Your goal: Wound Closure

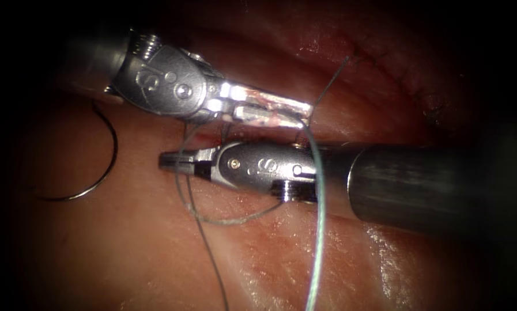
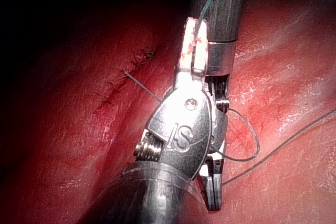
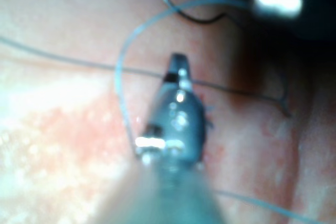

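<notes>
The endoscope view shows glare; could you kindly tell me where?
Endoscope view: glare whitens the left gripper, shut on thread; the right gripper, shut on nothing, is duller; the needle lies free on dim tissue left of the cut. Left wrist view: same glare.

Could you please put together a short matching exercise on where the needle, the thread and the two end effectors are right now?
Things:
1. needle
2. left end effector
3. right end effector
4. row of stitches

States:
a. shut on the thread, over the cut
b. lies free on the tissue, left of both tools
c. shut on nothing, tip pointing left
d. sits along the closed part of the cut

Pairs: 1-b, 2-a, 3-c, 4-d
</notes>
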`<state>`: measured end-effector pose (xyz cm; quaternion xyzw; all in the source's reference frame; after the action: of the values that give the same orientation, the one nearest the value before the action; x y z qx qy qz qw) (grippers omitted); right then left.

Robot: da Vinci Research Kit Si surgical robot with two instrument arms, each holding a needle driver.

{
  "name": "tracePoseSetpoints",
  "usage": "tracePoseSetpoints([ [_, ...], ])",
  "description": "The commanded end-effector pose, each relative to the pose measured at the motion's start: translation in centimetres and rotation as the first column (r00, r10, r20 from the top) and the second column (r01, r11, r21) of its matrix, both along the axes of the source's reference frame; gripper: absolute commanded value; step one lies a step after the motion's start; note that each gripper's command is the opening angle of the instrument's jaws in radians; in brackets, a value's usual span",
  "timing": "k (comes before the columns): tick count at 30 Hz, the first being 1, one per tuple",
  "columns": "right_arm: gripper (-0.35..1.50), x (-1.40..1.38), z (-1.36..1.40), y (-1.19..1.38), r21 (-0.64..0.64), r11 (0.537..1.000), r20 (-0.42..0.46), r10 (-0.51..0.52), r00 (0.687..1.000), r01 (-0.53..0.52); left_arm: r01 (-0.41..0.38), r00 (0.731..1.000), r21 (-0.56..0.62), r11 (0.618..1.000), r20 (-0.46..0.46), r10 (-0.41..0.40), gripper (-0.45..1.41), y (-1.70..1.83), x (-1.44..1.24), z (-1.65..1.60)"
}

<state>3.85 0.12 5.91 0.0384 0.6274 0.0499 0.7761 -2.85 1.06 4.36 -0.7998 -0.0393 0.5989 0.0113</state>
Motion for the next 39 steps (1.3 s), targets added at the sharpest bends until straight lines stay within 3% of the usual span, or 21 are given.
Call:
tracePoseSetpoints([
  [1, -0.35, 0.07, 0.05, -0.04, 0.001, 1.000, -0.003, -0.002, 1.000, 0.002, -0.005, 1.000, 0.003, 1.000, -0.005, 0.005, -0.45, -0.08, -0.03, 0.06],
  [39, -0.35, 0.07, 0.05, -0.04, 0.001, 1.000, -0.003, -0.002, 1.000, 0.002, -0.005, 1.000, 0.003, 1.000, -0.005, 0.005, -0.45, -0.08, -0.03, 0.06],
])
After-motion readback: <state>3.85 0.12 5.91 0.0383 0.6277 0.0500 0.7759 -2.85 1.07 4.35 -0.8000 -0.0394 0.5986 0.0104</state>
